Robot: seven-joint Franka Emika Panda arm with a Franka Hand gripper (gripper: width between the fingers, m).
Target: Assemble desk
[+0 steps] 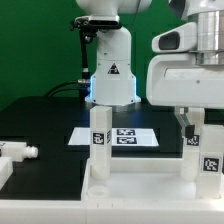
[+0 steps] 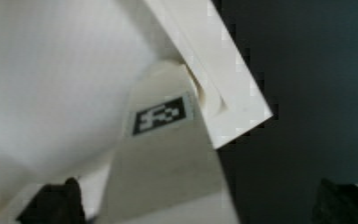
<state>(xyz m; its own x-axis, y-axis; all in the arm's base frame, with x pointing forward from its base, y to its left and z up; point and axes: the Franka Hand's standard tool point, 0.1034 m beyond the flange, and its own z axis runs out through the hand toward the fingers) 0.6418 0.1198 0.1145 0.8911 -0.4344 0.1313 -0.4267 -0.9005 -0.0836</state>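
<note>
The white desk tabletop (image 1: 140, 186) lies at the front of the exterior view. Three white tagged legs stand upright on it: one at the left corner (image 1: 100, 133), two at the right, one behind the other. My gripper (image 1: 189, 126) hangs just above and beside the rear right leg. In the wrist view my gripper (image 2: 197, 205) is wide open, with dark fingertips (image 2: 53, 203) far apart. A tagged leg (image 2: 163, 140) runs between them without touching either. The tabletop's rim (image 2: 215, 62) crosses behind it.
The marker board (image 1: 82, 136) lies on the black table behind the desk. Two loose white legs (image 1: 17, 151) lie at the exterior view's left. The robot base (image 1: 110, 75) stands at the back centre, with a green wall behind.
</note>
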